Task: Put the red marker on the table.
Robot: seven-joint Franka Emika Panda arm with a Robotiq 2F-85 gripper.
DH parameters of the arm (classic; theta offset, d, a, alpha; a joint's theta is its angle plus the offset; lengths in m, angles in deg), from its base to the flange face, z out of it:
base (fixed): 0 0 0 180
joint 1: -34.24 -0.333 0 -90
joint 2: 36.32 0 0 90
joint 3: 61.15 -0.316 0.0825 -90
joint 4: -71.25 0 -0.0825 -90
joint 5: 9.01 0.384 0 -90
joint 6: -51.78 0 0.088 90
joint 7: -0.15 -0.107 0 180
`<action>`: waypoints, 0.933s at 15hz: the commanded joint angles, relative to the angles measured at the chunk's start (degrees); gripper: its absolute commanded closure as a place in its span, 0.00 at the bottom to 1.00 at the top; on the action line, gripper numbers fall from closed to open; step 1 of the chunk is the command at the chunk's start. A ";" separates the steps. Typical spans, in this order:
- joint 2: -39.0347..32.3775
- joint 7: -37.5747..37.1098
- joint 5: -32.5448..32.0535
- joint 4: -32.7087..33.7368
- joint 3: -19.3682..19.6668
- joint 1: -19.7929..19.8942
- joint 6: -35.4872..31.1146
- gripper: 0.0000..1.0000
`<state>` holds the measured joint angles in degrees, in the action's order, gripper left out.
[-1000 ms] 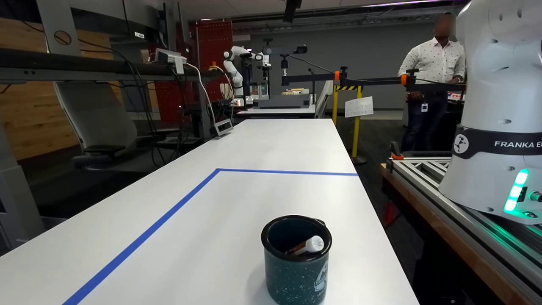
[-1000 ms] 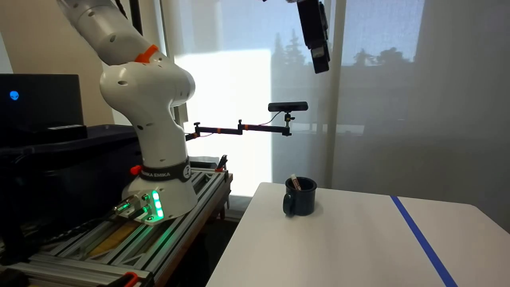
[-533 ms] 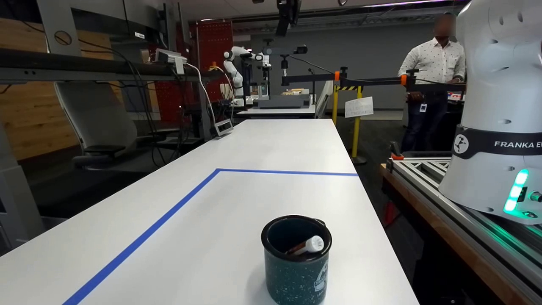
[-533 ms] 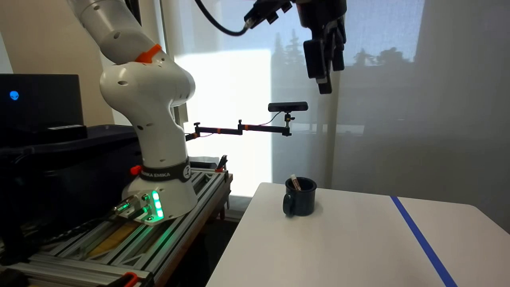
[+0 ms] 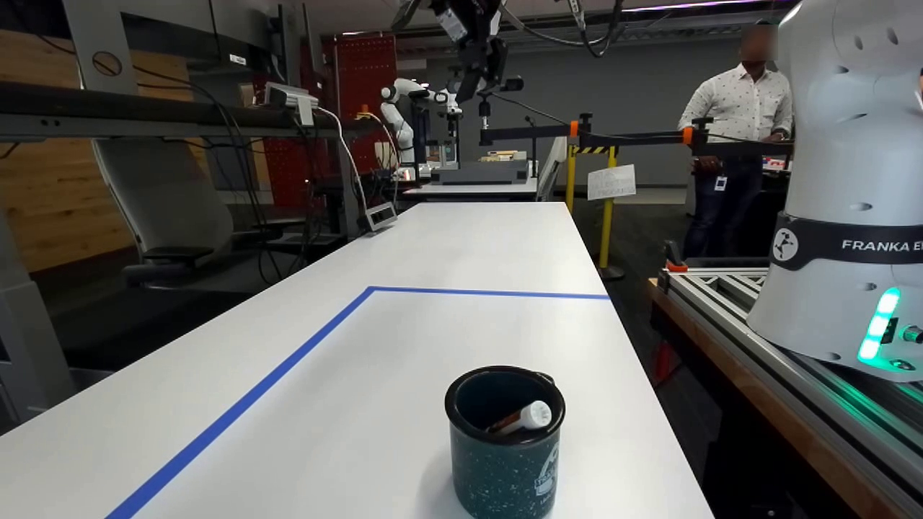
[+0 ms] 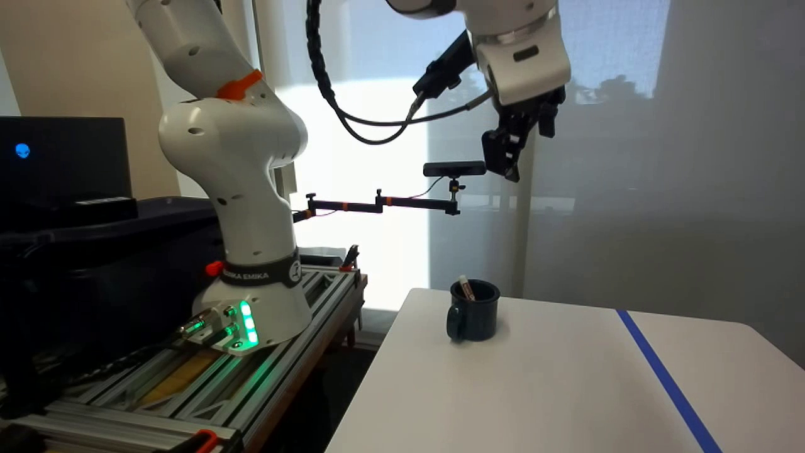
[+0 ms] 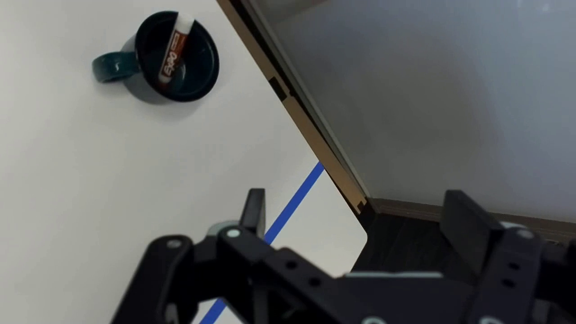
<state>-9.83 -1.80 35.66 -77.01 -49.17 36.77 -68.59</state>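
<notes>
The red marker (image 5: 520, 420) leans inside the dark teal cup (image 5: 501, 476), its white end sticking up at the rim. Both also show in an exterior view, the marker (image 6: 466, 287) in the cup (image 6: 479, 322). In the wrist view the marker (image 7: 173, 51) lies across the cup's mouth (image 7: 200, 63) at upper left. The cup stands upright on the white table (image 6: 566, 377) with its blue tape line. My gripper (image 7: 357, 210) is open and empty. In both exterior views the gripper (image 6: 525, 151) is high above the table, well apart from the cup.
The cup's handle (image 7: 116, 66) points left in the wrist view. The table edge and a wall (image 7: 427, 112) with a curtain or blind lie beyond the cup. A camera on a black arm (image 6: 454, 168) stands behind the table. The robot base (image 6: 258, 314) sits on a bench beside it.
The gripper has come down from the top of both exterior views, and more of the wrist and its cables shows. The cup and marker have not moved.
</notes>
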 commanded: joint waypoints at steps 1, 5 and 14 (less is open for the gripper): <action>-4.94 0.86 8.40 -0.46 -1.88 0.02 -1.06 0.00; -10.22 2.00 14.35 -0.36 -3.97 0.35 -1.01 0.00; -19.14 2.15 16.15 -0.87 -7.91 -0.11 -0.94 0.00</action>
<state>-26.93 -0.54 49.69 -77.65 -55.86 36.73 -68.80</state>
